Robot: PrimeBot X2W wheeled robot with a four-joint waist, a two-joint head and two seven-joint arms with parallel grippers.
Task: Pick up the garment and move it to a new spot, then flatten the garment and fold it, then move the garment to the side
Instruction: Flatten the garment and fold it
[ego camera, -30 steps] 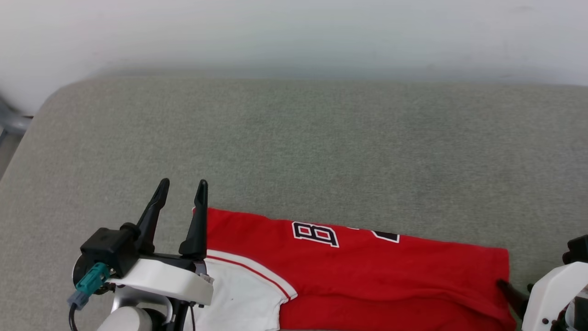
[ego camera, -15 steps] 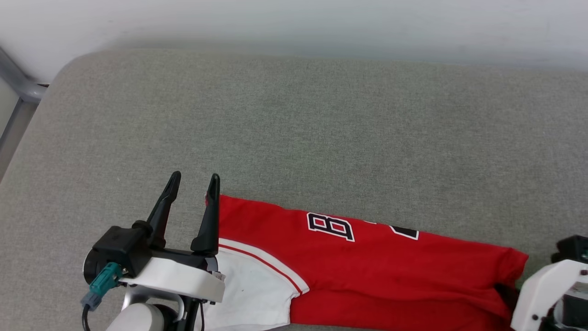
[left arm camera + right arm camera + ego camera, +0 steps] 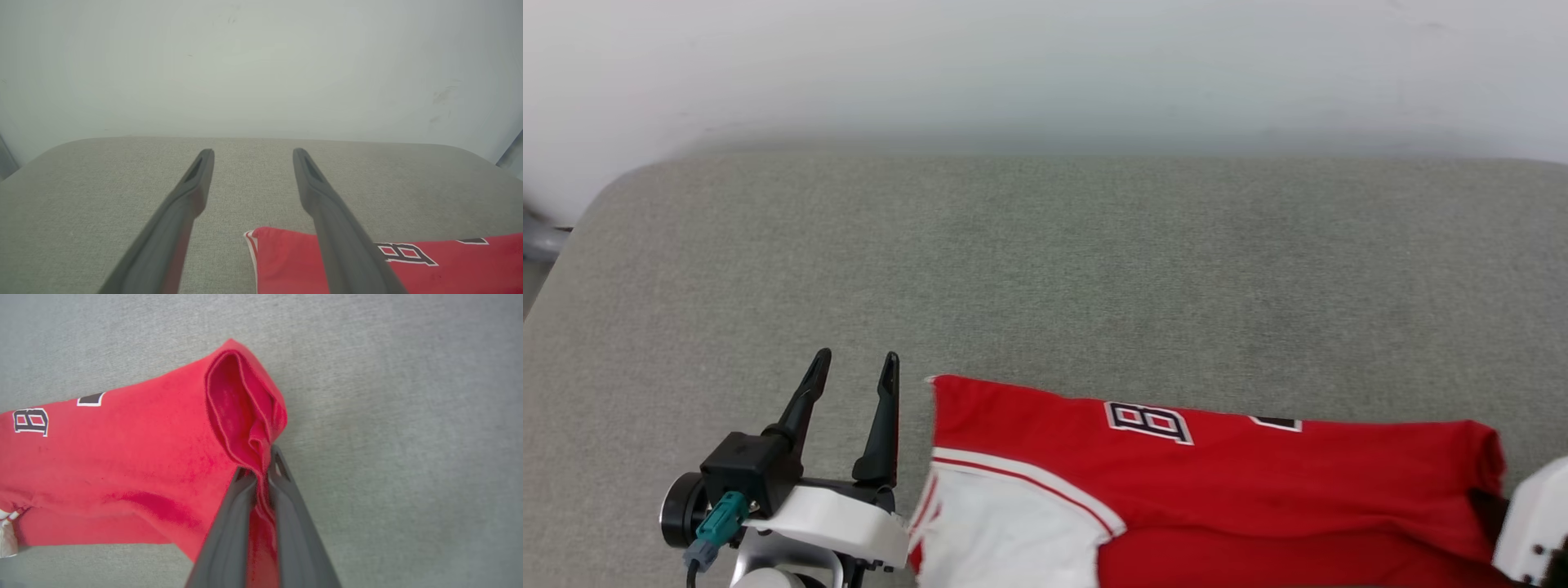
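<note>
Right claw [image 3: 261,464] pinches the garment [image 3: 1258,474] (near side cut off).

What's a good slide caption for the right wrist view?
Right gripper pinching a bunched edge of the red jersey on the grey cushion.

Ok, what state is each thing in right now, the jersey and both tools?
red jersey: folded into a long band, lying on the grey padded surface, one end bunched.
left tool: open, empty, beside the jersey's white-sleeve end, apart from it.
right tool: shut on the jersey's bunched red end.
</note>
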